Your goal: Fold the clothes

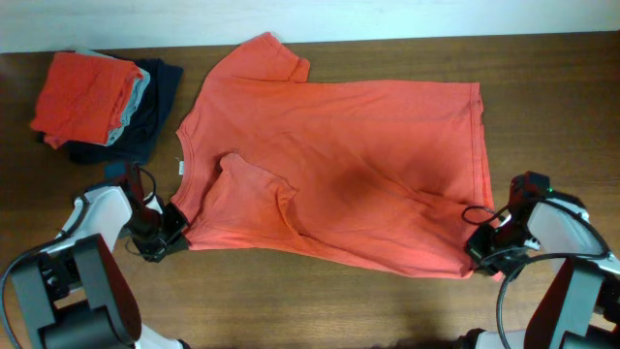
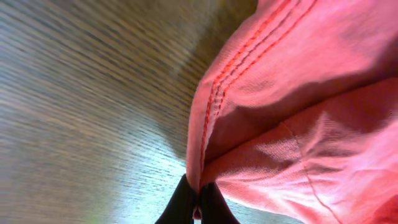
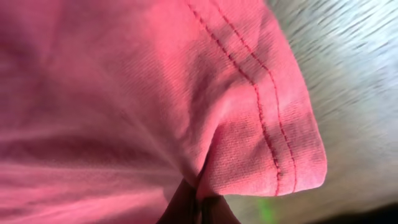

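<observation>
Orange-red T-shirt flat, one sleeve inward

The right gripper is pinching a fold of the orange-red T-shirt at the bottom edge of the frame, its dark jaws closing tight on the cloth. The fabric is filling most of the view, its double-stitched hem corner bulging rightward over the blurred wooden table

Overhead straight down; both wrist views tight on T-shirt edges
</observation>
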